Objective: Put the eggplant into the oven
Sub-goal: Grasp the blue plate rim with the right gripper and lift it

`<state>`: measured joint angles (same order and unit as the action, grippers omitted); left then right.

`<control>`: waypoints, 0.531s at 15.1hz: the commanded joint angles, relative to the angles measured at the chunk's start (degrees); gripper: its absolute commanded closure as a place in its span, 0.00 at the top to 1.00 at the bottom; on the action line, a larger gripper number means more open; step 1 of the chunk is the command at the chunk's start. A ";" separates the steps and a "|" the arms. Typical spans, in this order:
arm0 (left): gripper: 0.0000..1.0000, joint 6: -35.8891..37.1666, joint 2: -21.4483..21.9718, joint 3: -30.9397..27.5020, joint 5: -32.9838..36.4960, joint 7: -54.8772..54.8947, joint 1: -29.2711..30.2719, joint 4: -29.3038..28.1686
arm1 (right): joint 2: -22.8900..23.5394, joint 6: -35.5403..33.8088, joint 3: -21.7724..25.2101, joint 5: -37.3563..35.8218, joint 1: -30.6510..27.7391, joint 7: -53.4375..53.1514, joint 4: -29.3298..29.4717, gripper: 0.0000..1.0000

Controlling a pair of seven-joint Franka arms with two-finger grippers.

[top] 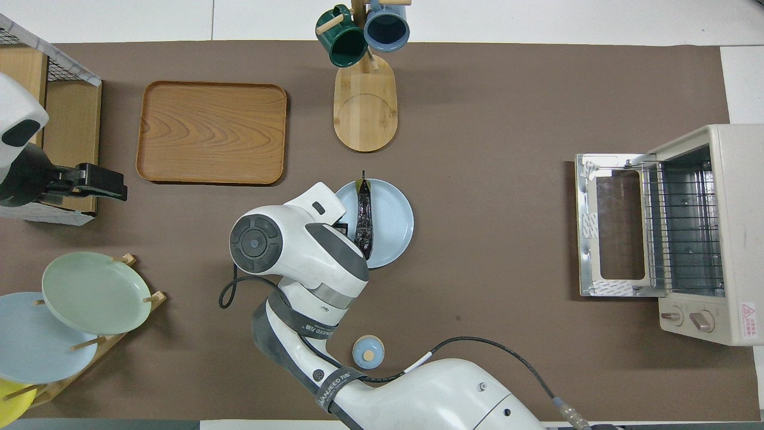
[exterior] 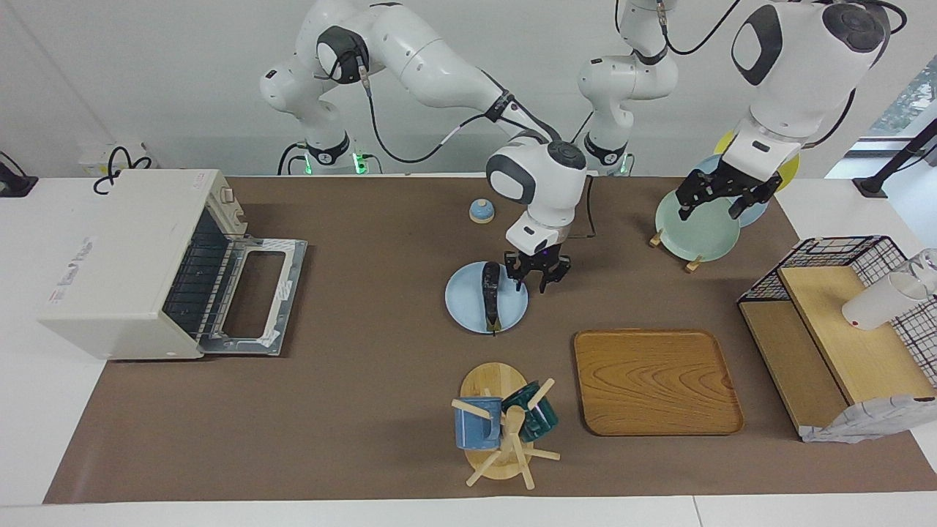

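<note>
Glossy, slender dark eggplant [exterior: 490, 294] on round pale-blue plate [exterior: 512, 311]. Boxy cream oven [exterior: 124, 260], door down. Right gripper [exterior: 536, 282] beside eggplant, fingers apart, empty. Left gripper [exterior: 719, 203] raised, fingers wide.

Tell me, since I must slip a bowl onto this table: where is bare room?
Widest bare cloth lies between the open oven door and the blue plate holding the eggplant. The wooden tray is bare too. It is crowded at the plate, where the right gripper hovers, and near the mug stand.
</note>
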<state>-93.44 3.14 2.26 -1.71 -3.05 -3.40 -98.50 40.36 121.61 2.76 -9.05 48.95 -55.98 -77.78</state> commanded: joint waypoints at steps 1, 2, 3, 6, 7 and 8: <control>1.00 3.09 1.61 0.64 1.18 0.24 0.58 -1.08 | -0.54 2.67 -0.13 -0.44 -0.08 -0.01 -3.34 0.53; 1.00 2.48 2.04 0.64 1.18 0.24 0.15 -1.86 | -0.63 2.40 -0.13 -0.44 -0.08 -0.01 -3.51 0.53; 1.00 2.30 1.70 0.64 1.09 0.24 -0.03 -1.96 | -0.72 2.31 -0.13 -0.44 0.01 -0.01 -3.69 0.51; 1.00 1.51 0.03 0.55 0.92 0.24 -0.21 -0.47 | -0.98 1.35 -0.13 -1.05 0.01 0.69 -4.22 0.00; 1.00 1.60 -0.50 0.55 1.00 0.24 -0.03 0.58 | -1.07 0.04 -0.13 -1.23 0.01 1.48 -4.13 0.00; 1.00 1.60 -1.11 0.55 1.09 0.24 0.06 2.15 | -1.16 -1.19 -0.04 -1.41 0.10 1.92 -3.87 0.00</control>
<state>-91.65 3.33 2.83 -1.68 -3.05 -3.44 -98.94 40.25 121.74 2.81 -9.51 49.02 -55.49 -80.40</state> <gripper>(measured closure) 0.000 0.828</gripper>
